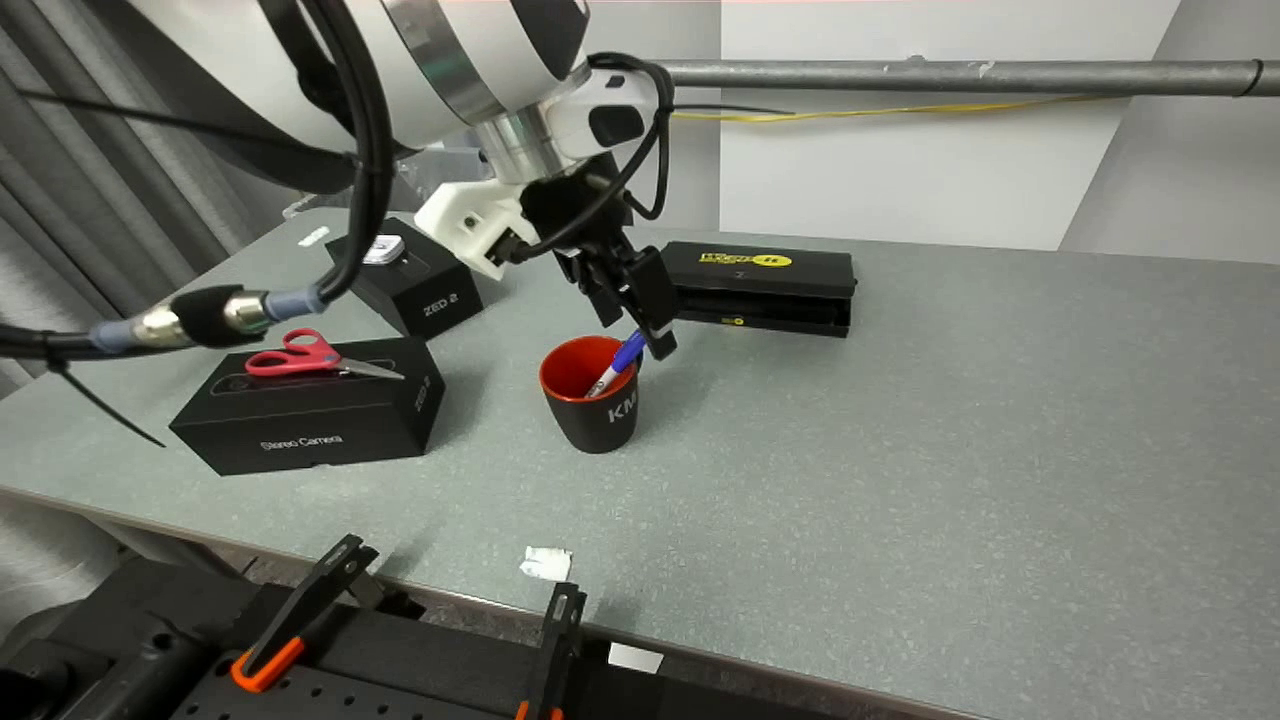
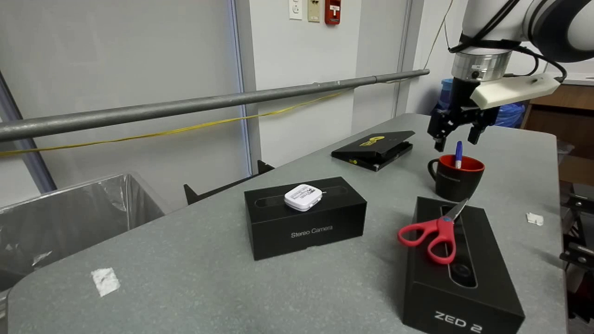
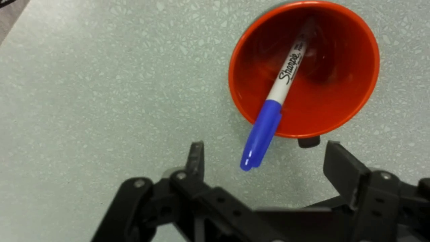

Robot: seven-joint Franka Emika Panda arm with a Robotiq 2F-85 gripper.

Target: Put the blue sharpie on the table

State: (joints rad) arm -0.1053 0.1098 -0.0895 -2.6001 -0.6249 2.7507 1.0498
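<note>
At left in an exterior view, red-handled metal scissors [image 1: 323,358] are laid on a long black carton [image 1: 305,422] lettered "Stereo Camera". Just behind, a second black carton [image 1: 425,290] marked "ZED 2" is topped by a small white rounded case [image 1: 384,249]. Rightward, a torn white scrap [image 1: 546,563] is seen near the front edge of the speckled grey counter [image 1: 960,470]. Beyond, a dark mug with a red interior [image 1: 588,424] is stood upright; the slim blue-capped, white-barrelled Sharpie marker [image 3: 277,95] is contained there, slanted, cap projected past the rim. Just above, the black two-fingered hand [image 3: 265,151] is spread wide, the cap seen between its fingers in the wrist view, clear of both. At right, a flat black yellow-lettered box [image 1: 760,272] is seen, lid partly raised.
</note>
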